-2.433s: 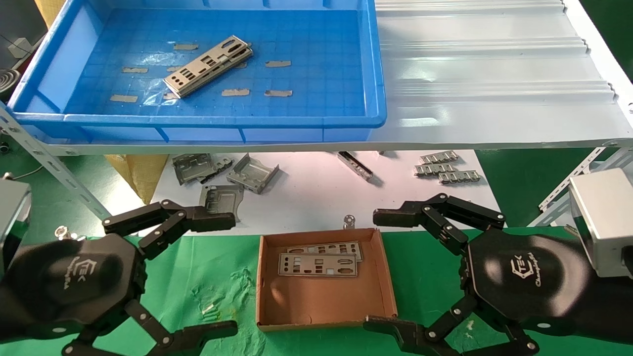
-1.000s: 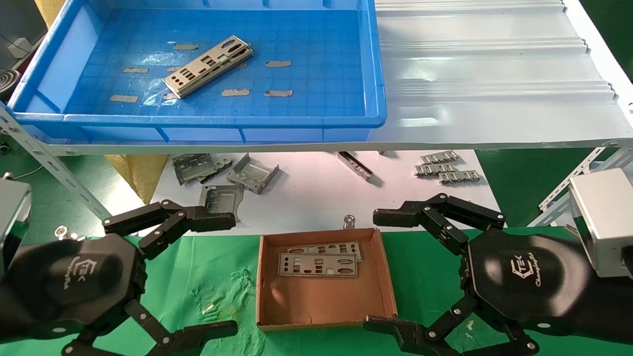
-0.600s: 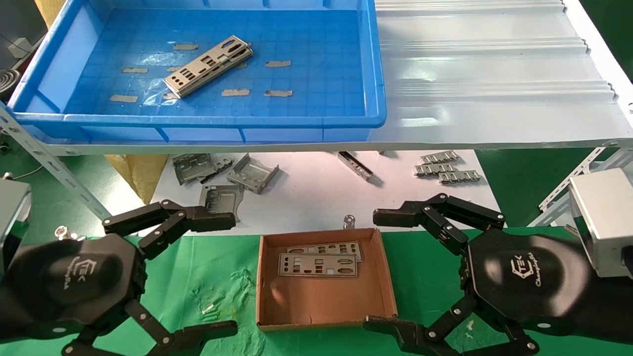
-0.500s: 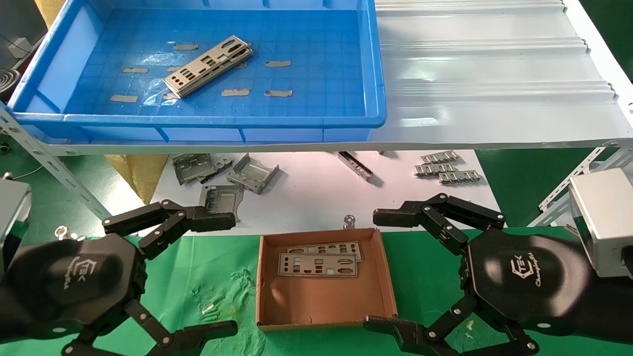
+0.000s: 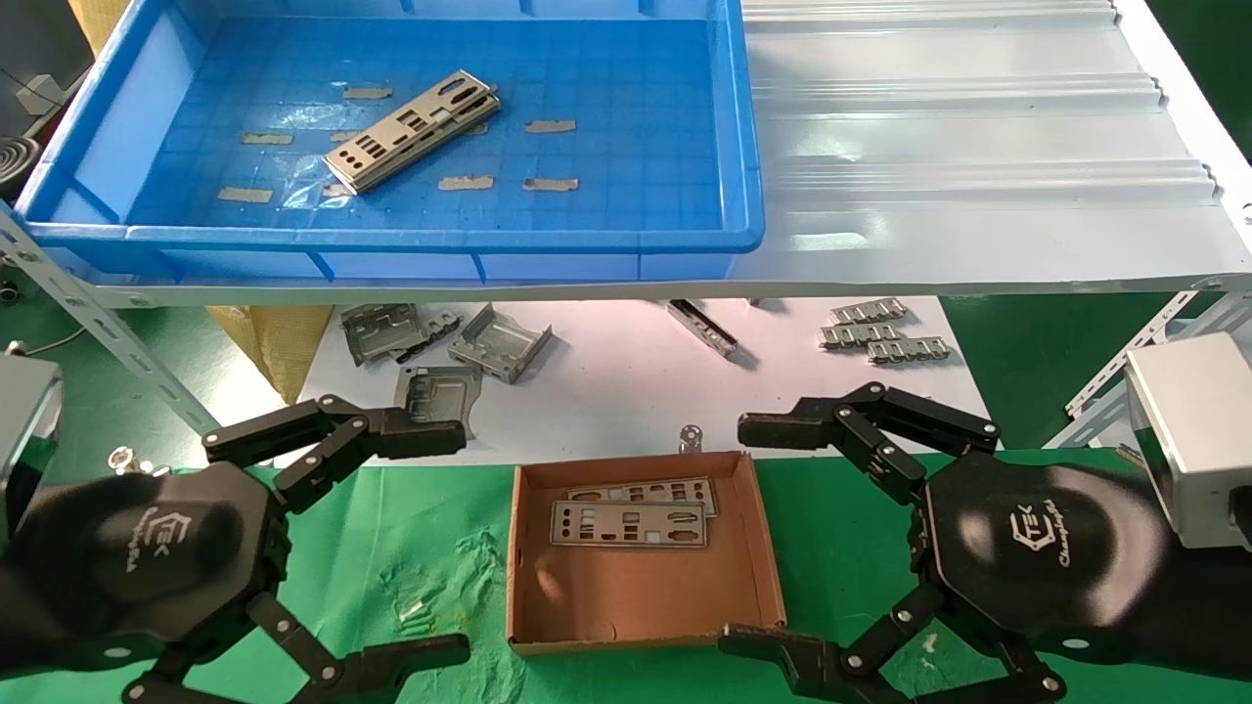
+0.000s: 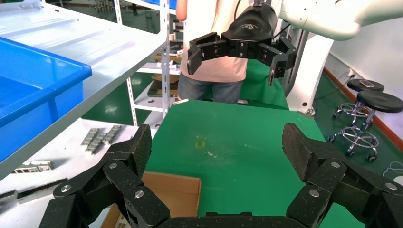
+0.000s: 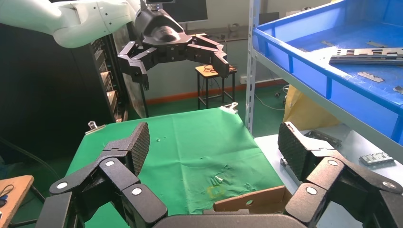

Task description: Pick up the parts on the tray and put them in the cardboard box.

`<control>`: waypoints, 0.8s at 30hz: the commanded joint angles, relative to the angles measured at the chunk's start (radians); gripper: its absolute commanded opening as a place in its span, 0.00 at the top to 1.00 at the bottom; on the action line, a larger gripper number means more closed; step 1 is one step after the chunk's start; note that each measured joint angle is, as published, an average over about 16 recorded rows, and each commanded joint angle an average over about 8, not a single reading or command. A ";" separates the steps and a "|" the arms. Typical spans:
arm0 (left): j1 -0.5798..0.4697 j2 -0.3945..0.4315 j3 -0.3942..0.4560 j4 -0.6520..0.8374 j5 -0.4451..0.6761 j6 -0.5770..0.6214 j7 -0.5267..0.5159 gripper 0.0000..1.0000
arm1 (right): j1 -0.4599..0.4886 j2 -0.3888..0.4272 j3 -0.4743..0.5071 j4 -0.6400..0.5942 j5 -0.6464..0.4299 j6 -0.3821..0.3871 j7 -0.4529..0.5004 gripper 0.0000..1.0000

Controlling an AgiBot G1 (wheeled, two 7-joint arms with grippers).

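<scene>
Green cloth covers the near part of the table (image 5: 430, 528), and both arms hang low over it, one on each side of the cardboard box (image 5: 646, 596). The left gripper (image 5: 430, 538) sits left of the box with its black fingers (image 5: 421, 435) spread wide apart, holding nothing. The right gripper (image 5: 773, 533) mirrors it on the box's right side, its fingers (image 5: 782, 428) likewise spread wide and empty. Each wrist view shows its own fingers apart over the cloth and the other arm's gripper facing it farther off.

Two parts (image 5: 631, 523) lie flat in the far half of the cardboard box, overlapping, the nearer one partly covering the other. One more part (image 5: 413, 130) rests at a slant on the gridded floor of the tray (image 5: 391, 237), which stands on the white ribbed shelf (image 5: 959, 147) above and behind the box; whether a second plate lies beneath it cannot be told. Several tan tape scraps (image 5: 466, 183) are stuck around it.

On the white sheet (image 5: 606, 381) under the shelf lie three bent grey brackets (image 5: 499, 344) at left, three small toothed strips (image 5: 885, 334) at right, and a narrow metal piece (image 5: 702, 327) between them.
</scene>
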 commanded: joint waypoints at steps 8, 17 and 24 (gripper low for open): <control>0.000 0.000 0.000 0.000 0.000 0.000 0.000 0.00 | 0.000 0.000 0.000 0.000 0.000 0.000 0.000 0.00; 0.000 0.000 0.000 0.000 0.000 0.000 0.000 0.00 | 0.000 0.000 0.000 0.000 0.000 0.000 0.000 0.00; 0.000 0.000 0.000 0.000 0.000 0.000 0.000 0.00 | 0.000 0.000 0.000 0.000 0.000 0.000 0.000 0.00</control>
